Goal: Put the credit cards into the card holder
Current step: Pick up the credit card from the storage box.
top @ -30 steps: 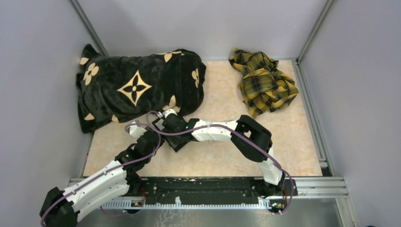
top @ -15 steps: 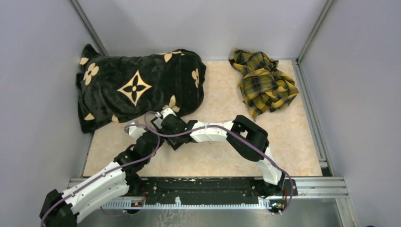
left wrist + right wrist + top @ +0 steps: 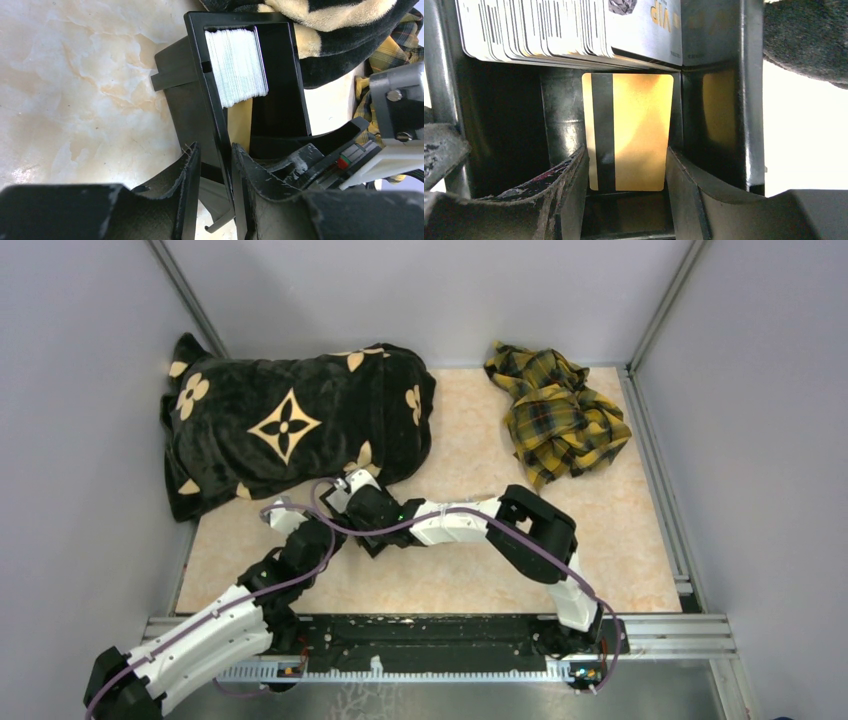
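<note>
A black tray (image 3: 295, 90) lies on the marble table beside the blanket and holds a stack of white cards (image 3: 235, 65). My left gripper (image 3: 216, 170) is shut on the tray's left wall. In the right wrist view the stacked cards (image 3: 549, 30) fill the tray's far end, and a single gold card (image 3: 634, 130) with a black stripe lies in front of them. My right gripper (image 3: 626, 167) is inside the tray, its fingers apart on either side of the gold card's near end. They grip it by its side edges. The black tray is the card holder.
A black blanket with beige flowers (image 3: 290, 425) covers the far left and touches the tray. A yellow plaid cloth (image 3: 555, 415) lies at the far right. Grey walls close in three sides. Both arms cross at the table's middle left (image 3: 400, 520).
My right wrist has shifted slightly right. The left arm has shifted very little and keeps its hold.
</note>
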Available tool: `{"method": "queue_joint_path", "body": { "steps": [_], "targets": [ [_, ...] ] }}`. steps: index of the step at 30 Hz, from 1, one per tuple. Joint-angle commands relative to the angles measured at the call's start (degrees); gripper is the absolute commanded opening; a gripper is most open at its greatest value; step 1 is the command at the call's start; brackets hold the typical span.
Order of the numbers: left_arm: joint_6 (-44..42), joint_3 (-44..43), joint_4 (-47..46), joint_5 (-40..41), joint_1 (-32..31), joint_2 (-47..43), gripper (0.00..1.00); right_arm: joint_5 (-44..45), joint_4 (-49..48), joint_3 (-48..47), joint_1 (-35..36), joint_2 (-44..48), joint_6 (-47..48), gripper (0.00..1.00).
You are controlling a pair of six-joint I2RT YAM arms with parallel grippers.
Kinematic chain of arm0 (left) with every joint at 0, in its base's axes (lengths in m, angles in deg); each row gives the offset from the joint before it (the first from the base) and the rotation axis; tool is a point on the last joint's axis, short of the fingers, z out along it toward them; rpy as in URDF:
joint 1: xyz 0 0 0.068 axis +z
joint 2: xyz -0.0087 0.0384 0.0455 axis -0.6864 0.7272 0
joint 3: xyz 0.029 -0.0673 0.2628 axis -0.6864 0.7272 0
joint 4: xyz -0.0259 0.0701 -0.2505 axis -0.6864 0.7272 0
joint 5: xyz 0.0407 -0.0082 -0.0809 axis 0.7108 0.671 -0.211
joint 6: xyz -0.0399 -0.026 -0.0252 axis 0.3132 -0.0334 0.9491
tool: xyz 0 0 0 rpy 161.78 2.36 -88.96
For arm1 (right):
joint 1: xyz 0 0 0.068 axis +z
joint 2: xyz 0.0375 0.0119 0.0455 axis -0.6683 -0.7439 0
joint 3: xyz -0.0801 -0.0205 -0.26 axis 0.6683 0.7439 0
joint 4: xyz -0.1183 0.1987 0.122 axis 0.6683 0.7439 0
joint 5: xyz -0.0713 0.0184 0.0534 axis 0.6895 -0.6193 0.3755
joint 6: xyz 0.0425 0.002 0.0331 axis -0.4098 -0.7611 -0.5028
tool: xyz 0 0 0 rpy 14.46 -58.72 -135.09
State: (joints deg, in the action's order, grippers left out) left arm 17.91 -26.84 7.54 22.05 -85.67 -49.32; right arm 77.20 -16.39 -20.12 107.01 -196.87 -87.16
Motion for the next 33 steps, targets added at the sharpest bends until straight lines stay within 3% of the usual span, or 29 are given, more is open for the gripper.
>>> {"method": "queue_joint_path", "body": {
  "steps": [1,15,20,26,33],
  "targets": [
    [0.2,-0.8,2.2,0.9,0.2,-0.7,0.35,3.0,0.3,1.2,0.0,5.3,1.3,0.12],
    [-1.2,-3.5,2.0,1.4,0.2,0.8,0.4,3.5,-0.2,2.6,0.0,11.4,1.9,0.11],
    [-4.2,-6.0,1.6,1.9,0.2,1.3,0.5,3.2,0.0,2.8,0.0,13.2,2.6,0.1],
    [-10.6,-7.4,-3.7,-0.3,0.2,1.3,0.69,2.2,0.6,4.0,0.1,16.6,2.6,0.09],
    [-14.0,-5.9,-11.7,-5.7,0.3,2.2,0.74,-0.9,0.9,7.3,0.1,21.7,0.0,0.09]
  ]
}}
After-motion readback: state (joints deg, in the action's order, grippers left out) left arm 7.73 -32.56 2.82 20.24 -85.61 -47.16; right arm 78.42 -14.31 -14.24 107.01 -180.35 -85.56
